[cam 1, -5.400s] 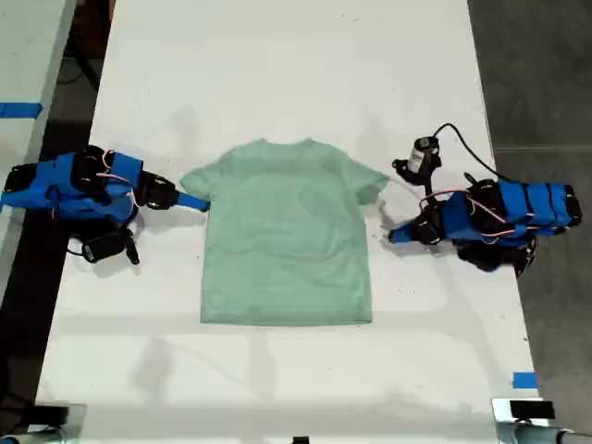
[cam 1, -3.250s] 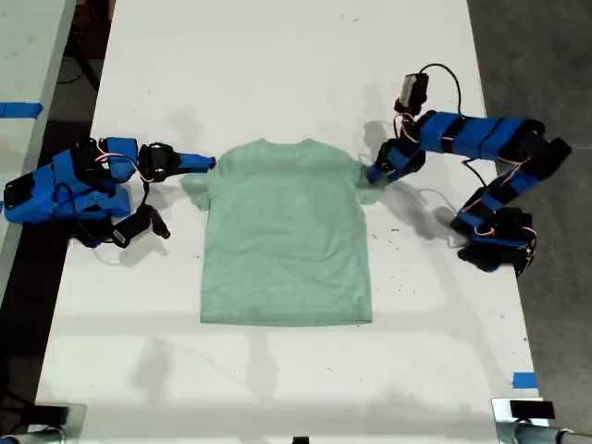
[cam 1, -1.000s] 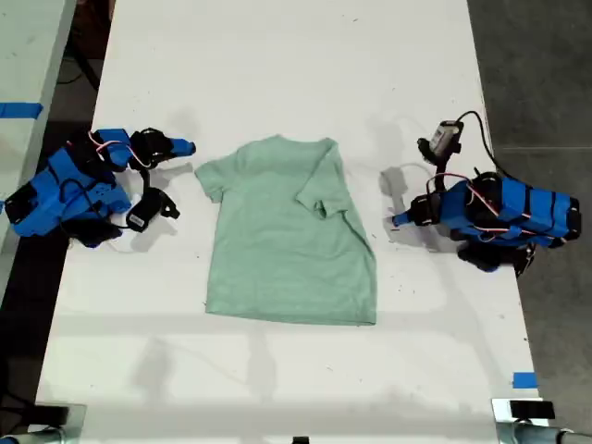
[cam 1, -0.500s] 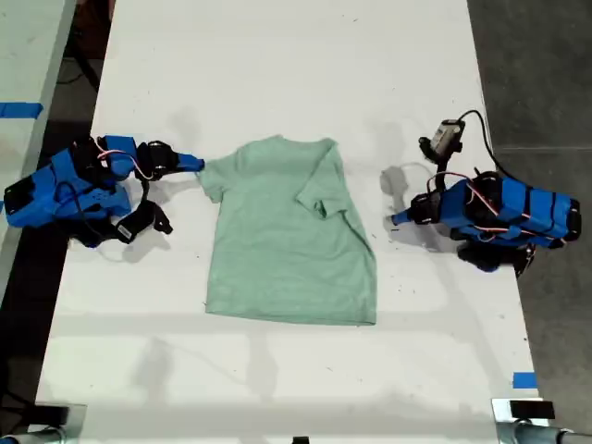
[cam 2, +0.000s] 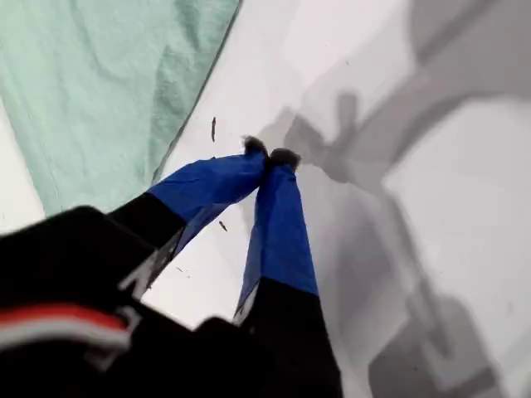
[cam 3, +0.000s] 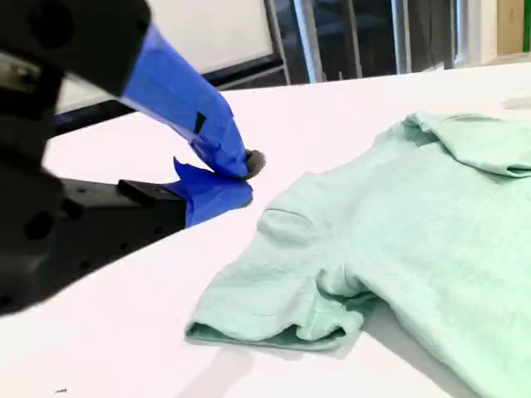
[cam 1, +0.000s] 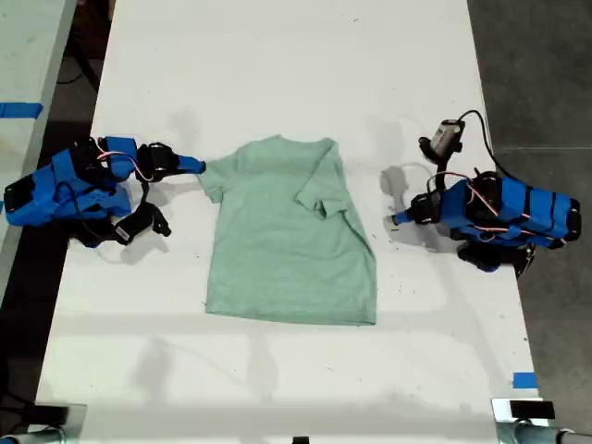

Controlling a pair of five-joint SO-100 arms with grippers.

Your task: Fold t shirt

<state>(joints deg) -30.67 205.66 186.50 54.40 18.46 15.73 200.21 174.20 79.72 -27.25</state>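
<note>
Two blue arms lie low on the white counter [cam 1: 277,74], one on each side of the t shirt [cam 1: 291,250], which rests flat in the middle with its neck toward the far edge. Our first pincer [cam 1: 398,220], on the exterior view's right, is clenched on nothing. Its wrist view shows the two blue fingertips [cam 2: 282,157] pressed together over bare counter, apart from the cloth. We judge it waits there because the sleeve on that side [cam 1: 319,190] is already turned in over the chest. Our second pincer [cam 1: 196,166], on the exterior view's left, sits just beside the other sleeve [cam 3: 274,307], which is still spread out. Its jaws look clenched and empty, probably placed there to take this sleeve next. The shirt is thin, soft, pale mint cloth without print. It has small wrinkles and a stitched hem that lifts a little from the counter, so it should bend easily. The counter is smooth, matte and hard, with a few dark specks.
</note>
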